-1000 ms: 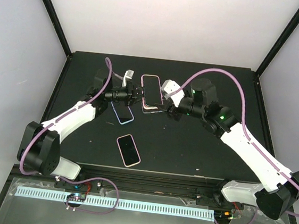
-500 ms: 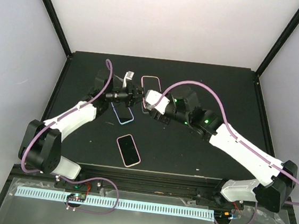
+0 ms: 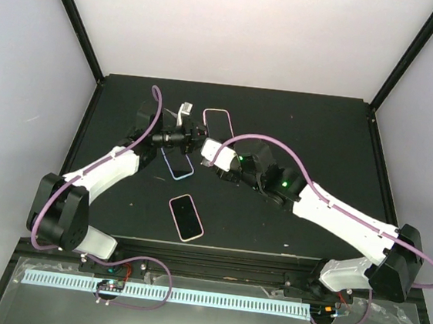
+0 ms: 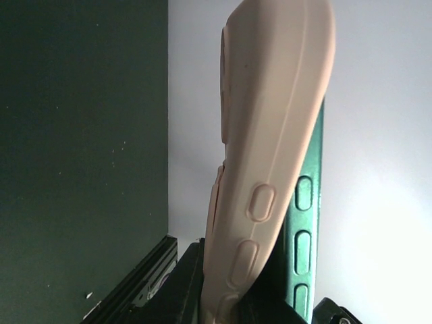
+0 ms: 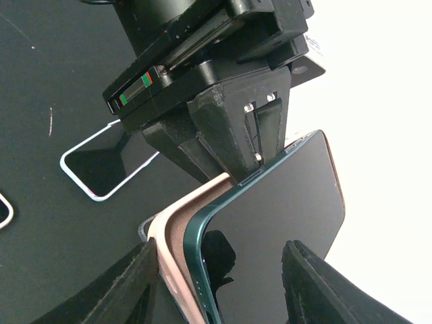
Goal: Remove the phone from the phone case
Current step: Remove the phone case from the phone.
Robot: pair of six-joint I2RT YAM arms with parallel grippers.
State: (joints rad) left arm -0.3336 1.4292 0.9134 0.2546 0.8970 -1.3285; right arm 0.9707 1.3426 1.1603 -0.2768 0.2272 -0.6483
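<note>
Near the bench's far edge, the left gripper [image 5: 260, 158] pinches one end of the phone case [image 5: 177, 250]. Its length runs toward the right gripper [image 5: 226, 273], whose spread jaws straddle the phone [image 5: 283, 216].

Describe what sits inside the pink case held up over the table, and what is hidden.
A green-edged phone with a dark screen sits inside the pink case, one corner peeled free. The left hand clamps their far edge; the phone's back is covered.

No readable text, brand or number in any view: the white tag [image 5: 312, 48] and red-green strip [image 5: 137, 89] on the left pincer [image 5: 251, 165] housing are too small to read, and the phone case [image 4: 270, 135] shows only plain buttons.
</note>
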